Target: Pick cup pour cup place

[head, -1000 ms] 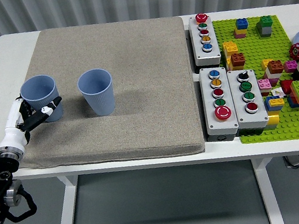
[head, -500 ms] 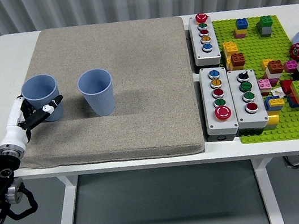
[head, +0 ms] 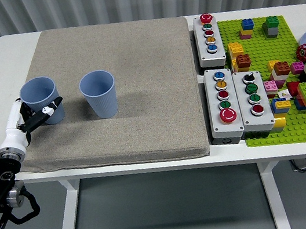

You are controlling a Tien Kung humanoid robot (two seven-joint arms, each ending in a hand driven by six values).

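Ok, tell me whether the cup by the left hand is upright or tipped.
Upright. The left cup stands on the grey mat with its round rim facing up, the left hand around its lower side. Its contents cannot be told.

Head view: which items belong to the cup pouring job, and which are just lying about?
Job:
- left blue plastic cup, held by the left hand
- right blue plastic cup
- grey fabric mat

Lying about:
- grey button boxes
- green brick baseplate
- coloured bricks

No readable text, label, brand, number or sign appears anywhere.
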